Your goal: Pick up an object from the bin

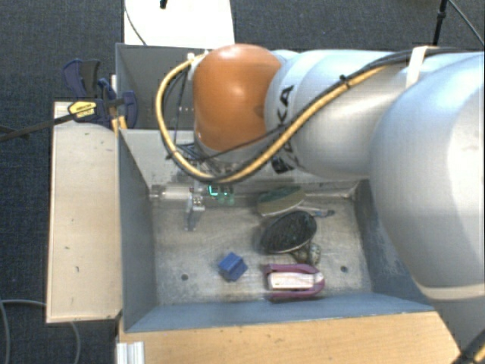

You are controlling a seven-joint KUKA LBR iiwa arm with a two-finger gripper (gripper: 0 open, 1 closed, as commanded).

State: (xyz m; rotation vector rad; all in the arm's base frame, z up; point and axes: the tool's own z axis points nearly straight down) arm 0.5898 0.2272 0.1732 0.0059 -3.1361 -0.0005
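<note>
My gripper (195, 209) hangs below the orange wrist cover at the back left of the bin, just above the floor. No loose thing shows under it. A small blue block (231, 266) lies on the floor to its front right, apart from it. A dark oval brush (288, 232) lies further right in the middle of the bin. Behind the brush, partly under the arm, sits a flat greenish oval thing (279, 199). A purple case with a white label (294, 281) rests against the front wall.
The arm covers the bin's back right. A small dark metal piece (307, 253) lies between the brush and the purple case. Bare floor stretches along the bin's left side and front left corner.
</note>
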